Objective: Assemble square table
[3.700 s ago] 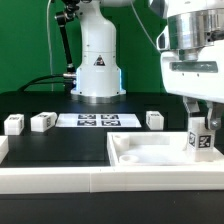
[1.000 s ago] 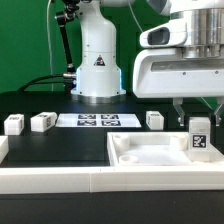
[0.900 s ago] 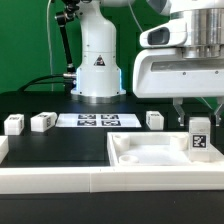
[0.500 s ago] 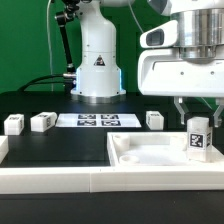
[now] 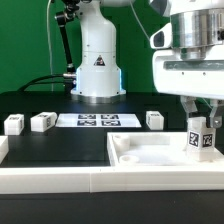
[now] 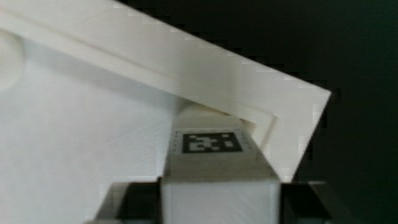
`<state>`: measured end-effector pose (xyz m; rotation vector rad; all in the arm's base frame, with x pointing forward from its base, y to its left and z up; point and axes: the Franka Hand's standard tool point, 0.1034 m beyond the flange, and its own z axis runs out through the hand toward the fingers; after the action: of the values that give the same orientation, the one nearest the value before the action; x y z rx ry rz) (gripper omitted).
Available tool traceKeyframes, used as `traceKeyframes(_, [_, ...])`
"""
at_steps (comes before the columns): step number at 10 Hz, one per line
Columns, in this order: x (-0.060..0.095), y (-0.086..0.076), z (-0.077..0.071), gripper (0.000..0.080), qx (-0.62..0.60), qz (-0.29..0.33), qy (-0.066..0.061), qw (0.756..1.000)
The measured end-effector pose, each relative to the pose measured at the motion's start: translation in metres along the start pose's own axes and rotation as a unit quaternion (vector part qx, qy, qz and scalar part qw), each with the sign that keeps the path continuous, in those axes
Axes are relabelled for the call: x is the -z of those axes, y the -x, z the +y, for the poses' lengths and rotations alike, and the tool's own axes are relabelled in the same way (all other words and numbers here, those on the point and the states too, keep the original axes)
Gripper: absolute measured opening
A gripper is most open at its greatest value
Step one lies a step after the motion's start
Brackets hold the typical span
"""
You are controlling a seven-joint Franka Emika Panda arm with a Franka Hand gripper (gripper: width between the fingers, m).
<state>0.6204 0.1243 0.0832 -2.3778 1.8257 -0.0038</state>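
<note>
The white square tabletop (image 5: 150, 166) lies at the exterior view's right front, rim up. One white tagged leg (image 5: 201, 140) stands upright in its right corner. My gripper (image 5: 200, 126) is down over this leg with a finger on each side, shut on it. In the wrist view the leg (image 6: 217, 160) fills the gap between the dark fingers (image 6: 139, 200), above the slab's corner (image 6: 267, 100). Three loose legs lie on the black table: two at the exterior view's left (image 5: 13, 124) (image 5: 42, 122), one nearer the middle (image 5: 154, 119).
The marker board (image 5: 97, 120) lies flat in front of the arm's white base (image 5: 98, 60). A long white border wall (image 5: 60, 180) runs along the front edge. A green backdrop stands behind.
My gripper, already down and closed around the standing leg a second ago, has turned a little. The leg's tag now looks turned.
</note>
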Motion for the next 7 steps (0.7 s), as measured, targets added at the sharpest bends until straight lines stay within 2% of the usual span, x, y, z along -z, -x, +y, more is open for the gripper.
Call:
traceKeyframes(4, [-0.0003, -0.0001, -0.0002, 0.0288, -0.132, -0.006, -0.001, 0.991])
traceKeyframes(7, [-0.0004, -0.0006, -0.0004, 0.0288, -0.137, -0.006, -0.001, 0.991])
